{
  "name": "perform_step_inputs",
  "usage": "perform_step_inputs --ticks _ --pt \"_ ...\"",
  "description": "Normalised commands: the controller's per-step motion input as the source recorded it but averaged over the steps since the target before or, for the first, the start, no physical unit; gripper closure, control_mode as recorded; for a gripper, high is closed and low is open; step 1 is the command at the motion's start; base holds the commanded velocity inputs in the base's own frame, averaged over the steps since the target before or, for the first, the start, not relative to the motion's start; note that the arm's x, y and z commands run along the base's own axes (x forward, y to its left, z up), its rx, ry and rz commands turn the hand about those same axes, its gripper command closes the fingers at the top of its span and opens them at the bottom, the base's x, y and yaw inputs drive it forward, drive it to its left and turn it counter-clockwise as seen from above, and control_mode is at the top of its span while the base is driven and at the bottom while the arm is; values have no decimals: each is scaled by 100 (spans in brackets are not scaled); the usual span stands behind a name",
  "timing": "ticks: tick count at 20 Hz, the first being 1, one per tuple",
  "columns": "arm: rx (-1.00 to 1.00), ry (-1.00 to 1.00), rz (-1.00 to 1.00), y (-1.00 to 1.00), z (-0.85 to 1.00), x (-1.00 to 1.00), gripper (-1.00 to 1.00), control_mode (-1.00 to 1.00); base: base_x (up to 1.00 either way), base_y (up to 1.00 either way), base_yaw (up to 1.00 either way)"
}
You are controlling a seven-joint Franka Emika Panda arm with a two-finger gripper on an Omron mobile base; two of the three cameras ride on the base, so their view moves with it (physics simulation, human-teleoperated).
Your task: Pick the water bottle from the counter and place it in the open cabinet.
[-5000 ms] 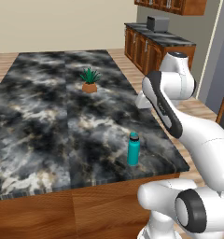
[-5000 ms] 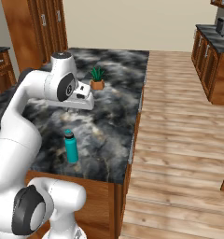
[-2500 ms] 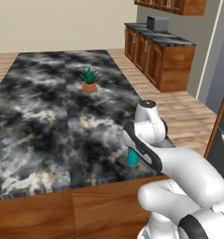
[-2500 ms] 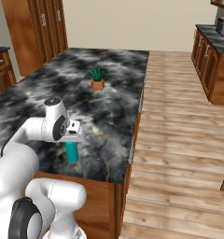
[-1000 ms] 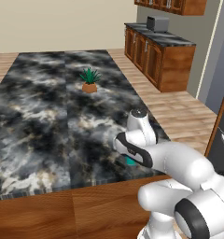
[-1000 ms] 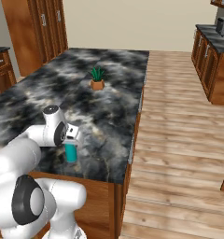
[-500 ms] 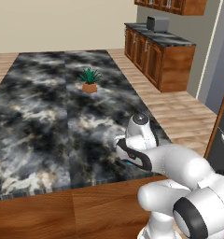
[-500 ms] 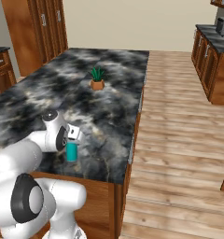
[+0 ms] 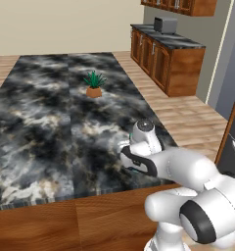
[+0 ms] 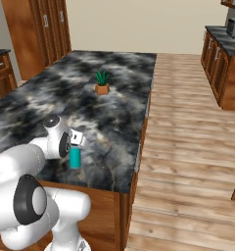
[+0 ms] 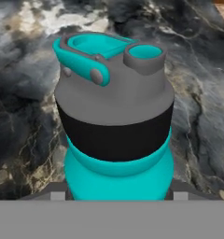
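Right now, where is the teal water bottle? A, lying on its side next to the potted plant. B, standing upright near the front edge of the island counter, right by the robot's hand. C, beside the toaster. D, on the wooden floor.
B: the water bottle stands upright on the counter near its front edge, against the gripper, far from the potted plant.

Flanking base views (hand view close)
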Motion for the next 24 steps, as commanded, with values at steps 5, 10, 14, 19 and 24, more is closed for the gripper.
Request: perform_step_inputs --ticks 5,10,14,19,24 --pt "0 -2 0 -4 -2 -7 100 -100 0 0 0" --pt "0 -12 6 -25 25 -4 100 -100 0 0 0" --pt "1 -18 13 -9 43 0 100 -100 0 0 0" --pt "1 -14 13 -6 62 -2 100 -100 0 0 0" --pt "1 -5 6 -11 82 -20 100 -100 0 0 0"
